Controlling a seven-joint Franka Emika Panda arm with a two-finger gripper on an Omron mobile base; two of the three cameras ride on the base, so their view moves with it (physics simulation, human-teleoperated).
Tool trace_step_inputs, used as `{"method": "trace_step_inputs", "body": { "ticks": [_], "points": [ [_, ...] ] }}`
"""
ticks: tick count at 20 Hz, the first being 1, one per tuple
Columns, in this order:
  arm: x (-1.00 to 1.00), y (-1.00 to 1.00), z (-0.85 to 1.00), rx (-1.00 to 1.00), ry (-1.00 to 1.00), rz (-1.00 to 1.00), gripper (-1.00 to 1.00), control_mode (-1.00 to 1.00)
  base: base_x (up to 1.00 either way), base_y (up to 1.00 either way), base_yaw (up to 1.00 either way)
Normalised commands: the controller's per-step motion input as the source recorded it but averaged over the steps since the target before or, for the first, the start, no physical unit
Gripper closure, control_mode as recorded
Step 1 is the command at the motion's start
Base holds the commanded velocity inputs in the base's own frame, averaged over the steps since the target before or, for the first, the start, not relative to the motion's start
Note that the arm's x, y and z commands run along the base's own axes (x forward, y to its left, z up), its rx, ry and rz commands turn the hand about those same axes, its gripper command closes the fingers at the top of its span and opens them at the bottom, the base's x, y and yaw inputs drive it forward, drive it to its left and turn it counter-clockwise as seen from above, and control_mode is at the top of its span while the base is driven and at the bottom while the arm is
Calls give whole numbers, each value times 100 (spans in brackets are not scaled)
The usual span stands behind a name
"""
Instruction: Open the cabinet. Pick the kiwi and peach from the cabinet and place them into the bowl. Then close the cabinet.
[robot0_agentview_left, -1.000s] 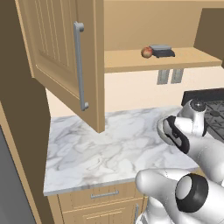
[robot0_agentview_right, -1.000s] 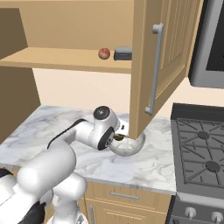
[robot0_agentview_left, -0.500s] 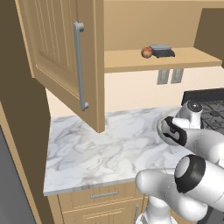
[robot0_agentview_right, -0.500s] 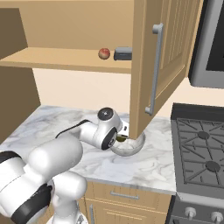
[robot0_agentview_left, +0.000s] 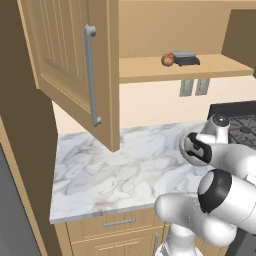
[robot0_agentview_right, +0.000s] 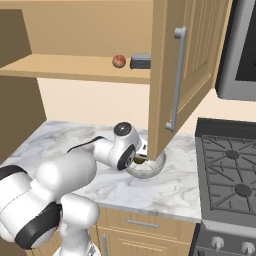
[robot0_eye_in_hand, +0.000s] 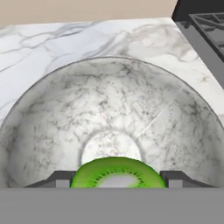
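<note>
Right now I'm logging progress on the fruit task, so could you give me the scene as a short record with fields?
cabinet: doors open
peach: on the cabinet shelf, beside a dark grey block
kiwi: half, cut face up, between the gripper fingers, over the bowl
bowl: grey, on the marble counter, left of the stove; nothing lies in it
gripper: shut on the kiwi
</note>
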Motion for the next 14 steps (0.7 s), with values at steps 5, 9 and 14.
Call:
{"method": "trace_step_inputs", "body": {
  "ticks": [5,9,14],
  "points": [
    [15,-2,-13,0,6,0,100,-100,0,0,0],
    [11,0,-9,0,2,0,100,-100,0,0,0],
    [9,-5,-10,1,2,0,100,-100,0,0,0]
  ]
}}
